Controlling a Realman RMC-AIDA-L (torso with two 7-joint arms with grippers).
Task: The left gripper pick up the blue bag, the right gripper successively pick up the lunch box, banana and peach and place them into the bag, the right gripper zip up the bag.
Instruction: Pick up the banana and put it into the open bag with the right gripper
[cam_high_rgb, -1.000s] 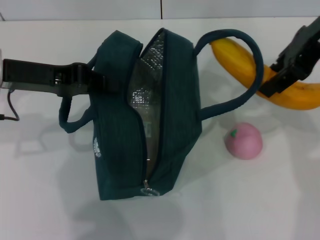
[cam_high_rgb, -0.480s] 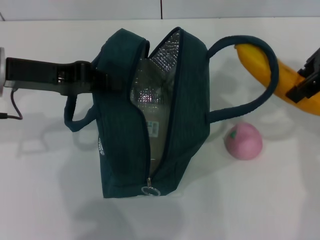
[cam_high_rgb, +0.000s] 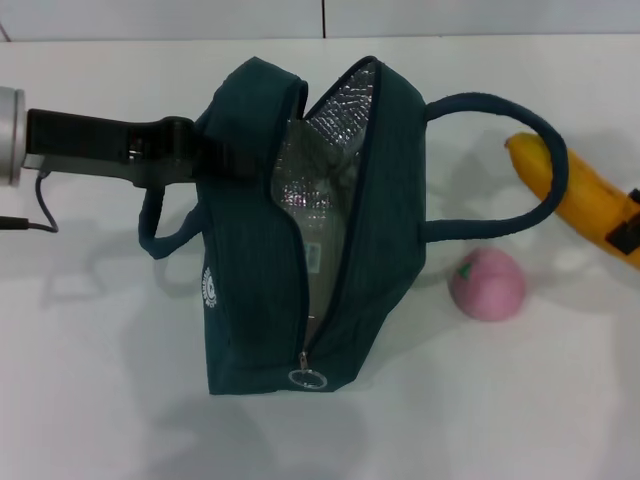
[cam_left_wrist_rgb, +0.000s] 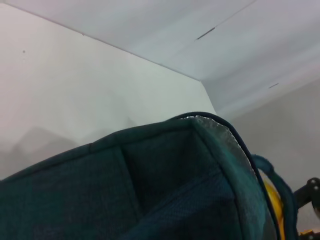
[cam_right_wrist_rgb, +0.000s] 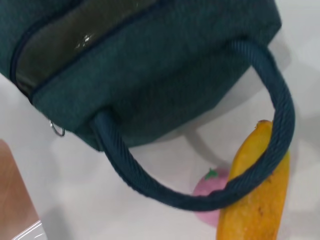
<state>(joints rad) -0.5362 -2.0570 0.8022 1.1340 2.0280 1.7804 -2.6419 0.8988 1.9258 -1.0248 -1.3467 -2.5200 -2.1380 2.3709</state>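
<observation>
Gripping the dark teal fabric bag (cam_high_rgb: 240, 260) open, the left gripper (cam_high_rgb: 215, 160) waits; right gripper (cam_high_rgb: 627, 236), clamped on the long yellow banana (cam_high_rgb: 580, 205), must next carry it into the bag

Blue bag (cam_right_wrist_rgb: 150, 65) handle across banana (cam_right_wrist_rgb: 255, 200), peach (cam_right_wrist_rgb: 212, 187) beneath

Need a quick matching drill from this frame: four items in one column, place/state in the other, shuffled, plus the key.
Column 1
1. blue bag
2. banana
3. peach
4. left tool

Column 2
A. round and pink, on the table beside the bag
B. unzipped, foil lining showing
C. at the bag's left side, by the handle
D. at the right edge, under the bag's loop handle

Pairs: 1-B, 2-D, 3-A, 4-C
</observation>
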